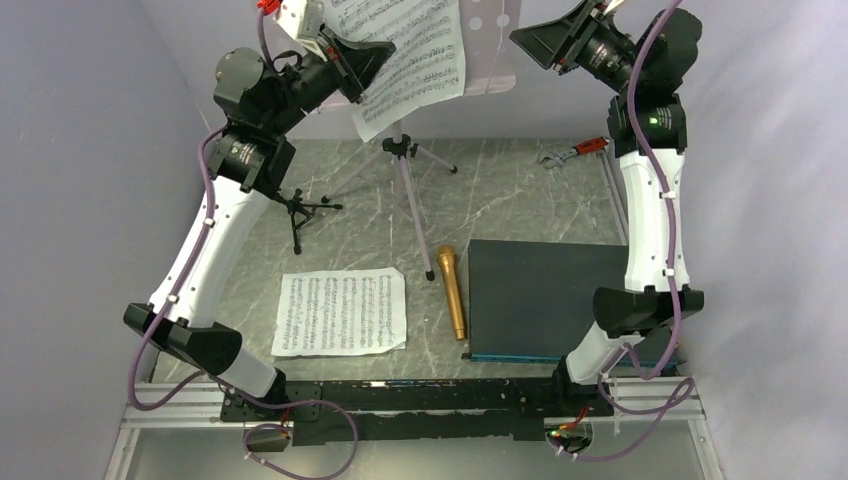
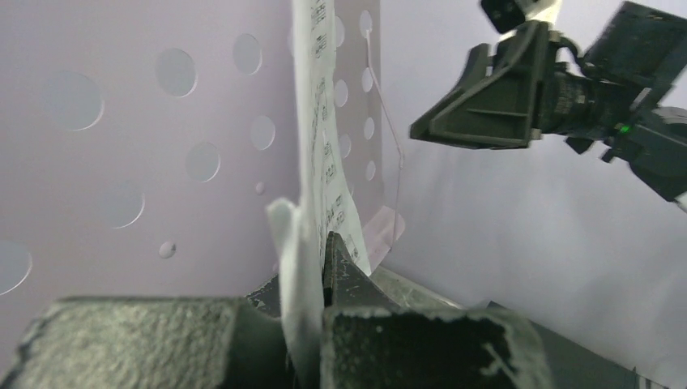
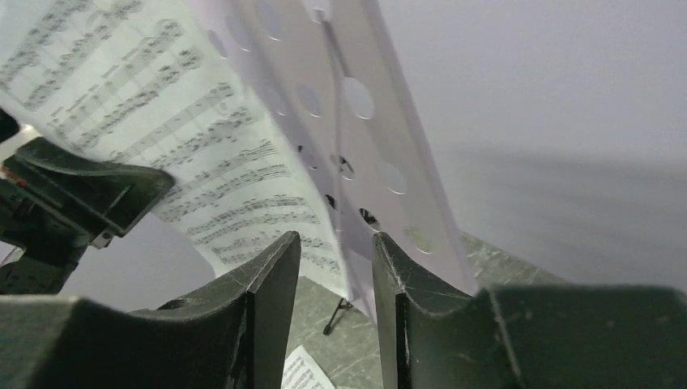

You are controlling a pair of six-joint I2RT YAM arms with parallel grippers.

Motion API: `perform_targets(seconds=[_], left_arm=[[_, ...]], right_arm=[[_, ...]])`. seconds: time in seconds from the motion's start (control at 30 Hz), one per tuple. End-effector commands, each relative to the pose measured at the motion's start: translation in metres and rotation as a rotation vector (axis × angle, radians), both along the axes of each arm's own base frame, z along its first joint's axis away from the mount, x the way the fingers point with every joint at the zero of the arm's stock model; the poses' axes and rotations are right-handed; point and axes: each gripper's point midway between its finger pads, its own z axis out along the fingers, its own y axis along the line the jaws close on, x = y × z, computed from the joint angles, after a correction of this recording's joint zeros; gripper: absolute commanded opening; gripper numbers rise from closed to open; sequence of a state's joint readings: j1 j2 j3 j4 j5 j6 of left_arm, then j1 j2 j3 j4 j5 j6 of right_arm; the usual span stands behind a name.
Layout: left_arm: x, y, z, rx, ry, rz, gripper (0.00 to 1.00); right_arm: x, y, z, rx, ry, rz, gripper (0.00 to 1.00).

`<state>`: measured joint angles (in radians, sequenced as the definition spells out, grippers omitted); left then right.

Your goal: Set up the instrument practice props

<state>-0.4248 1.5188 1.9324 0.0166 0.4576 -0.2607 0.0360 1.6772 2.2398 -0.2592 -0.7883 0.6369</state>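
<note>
Room: grey marbled table [image 1: 500, 200] with lavender walls; clock directions are read from overhead, 12 o'clock being the far wall.
Music stand: the music stand [image 1: 492, 35] is upright at 12 o'clock on its silver tripod [image 1: 405, 180], its perforated plate raised high and facing the arms.
Held page: the sheet-music page [image 1: 410, 60] is held in front of the plate, long axis near vertical. Its lower end sags toward 7 o'clock, below the ledge, so it looks not yet seated.
Left gripper: the left gripper [image 1: 368, 70] is at 9 o'clock of the page, jaws pinching the page's left edge; its wrist view shows the paper sandwiched edge-on.
Right gripper: the right gripper [image 1: 535, 40] is at 3 o'clock of the plate, jaws spread and gripping nothing.
Key relation: the page's free corner and the plate's lower edge sit just ahead of the right gripper's gap, so that arm looks nearer for steadying.
Waiting props: the second page [image 1: 340, 312] lies flat near 7 o'clock. The gold microphone [image 1: 452, 292] is just beside it, lying 12-to-6. The black mic stand [image 1: 297, 208] is at 9 o'clock.
Others: the dark board [image 1: 545, 300] is at 5 o'clock and the wrench [image 1: 572, 152] at 2 o'clock.
</note>
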Motion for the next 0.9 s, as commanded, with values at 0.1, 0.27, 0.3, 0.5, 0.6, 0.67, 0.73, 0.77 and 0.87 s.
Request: perform_targets(seconds=[0.1,0.27,0.3,0.5,0.6,0.67,0.73,0.77,0.87], left_arm=[[-0.027,-0.002,0.038,-0.028,-0.167,-0.105,0.03],[-0.026,-0.008,0.04,-0.031,-0.191,-0.141,0.03],[-0.023,-0.008,0.04,-0.034,-0.188,-0.135,0.03],[-0.013,-0.006,0.038,-0.038,-0.185,-0.107,0.03],[-0.01,-0.006,0.038,-0.038,-0.181,-0.104,0.03],[-0.009,-0.006,0.037,-0.038,-0.183,-0.101,0.03],[-0.008,-0.004,0.036,-0.037,-0.182,-0.093,0.03],[-0.007,-0.004,0.035,-0.035,-0.18,-0.09,0.03],[-0.006,-0.003,0.034,-0.033,-0.184,-0.078,0.03]], right_arm=[[0.003,0.004,0.012,0.026,-0.033,0.024,0.44],[0.004,0.014,0.01,0.036,-0.026,0.086,0.43],[0.003,0.015,0.01,0.036,-0.03,0.091,0.43],[-0.003,0.02,0.017,0.041,-0.061,0.095,0.49],[-0.003,0.019,0.018,0.042,-0.066,0.078,0.53],[-0.005,0.018,0.018,0.045,-0.076,0.069,0.57],[-0.007,0.018,0.019,0.047,-0.077,0.068,0.57],[-0.007,0.018,0.019,0.045,-0.08,0.069,0.56],[-0.006,0.021,0.018,0.042,-0.081,0.077,0.55]])
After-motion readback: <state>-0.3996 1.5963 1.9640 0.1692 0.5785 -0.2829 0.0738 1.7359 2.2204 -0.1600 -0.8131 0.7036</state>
